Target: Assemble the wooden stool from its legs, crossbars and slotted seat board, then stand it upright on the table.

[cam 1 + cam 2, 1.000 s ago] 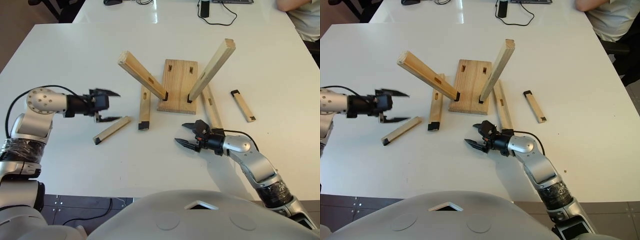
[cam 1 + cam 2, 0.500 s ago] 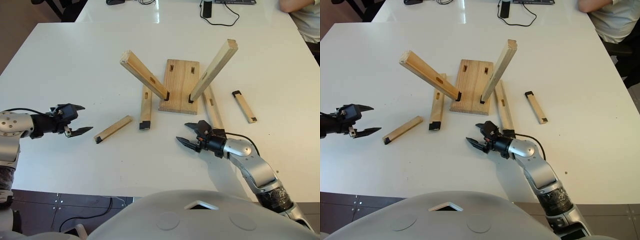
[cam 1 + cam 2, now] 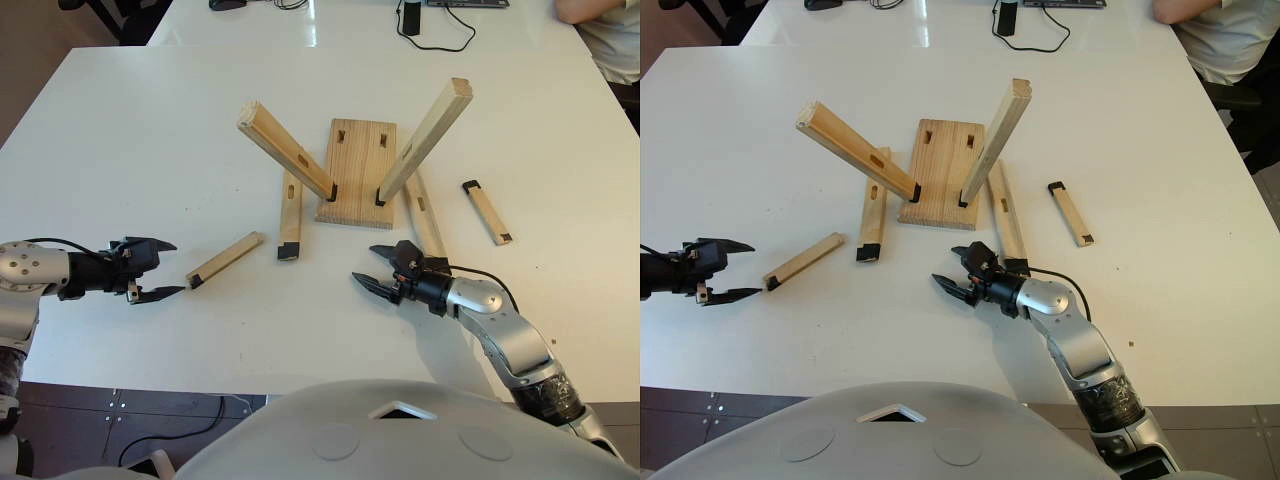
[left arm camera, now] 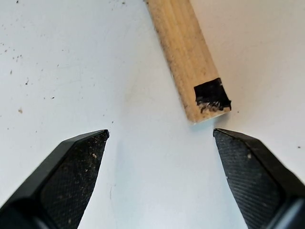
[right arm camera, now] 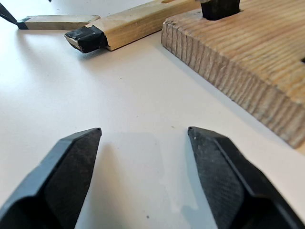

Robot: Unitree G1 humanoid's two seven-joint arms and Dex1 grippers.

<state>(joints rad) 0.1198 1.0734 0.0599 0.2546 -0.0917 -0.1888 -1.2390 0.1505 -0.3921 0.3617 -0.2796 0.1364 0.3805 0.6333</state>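
Black fingers of the left gripper (image 4: 160, 133) stand spread wide and low over the table (image 3: 130, 130), empty. The black-tipped end of a short crossbar (image 3: 225, 258) sits just ahead of the gap, nearer one finger, likely lined up for a pinch. That crossbar lies flat at eight o'clock from the seat board (image 3: 358, 160). The right gripper (image 3: 364, 265) is also splayed and holds nothing; it hovers at six o'clock from the board, pointing toward nine o'clock. The board lies slots-up so legs can be pushed in from above. One leg (image 3: 285, 150) leans out toward ten o'clock and another leg (image 3: 425, 140) toward one o'clock, and the two far slots are open. A loose leg (image 3: 290, 215) lies along the board's seven o'clock side, a second loose leg (image 3: 427, 222) at five o'clock, and another crossbar (image 3: 487, 211) sits apart at three o'clock.
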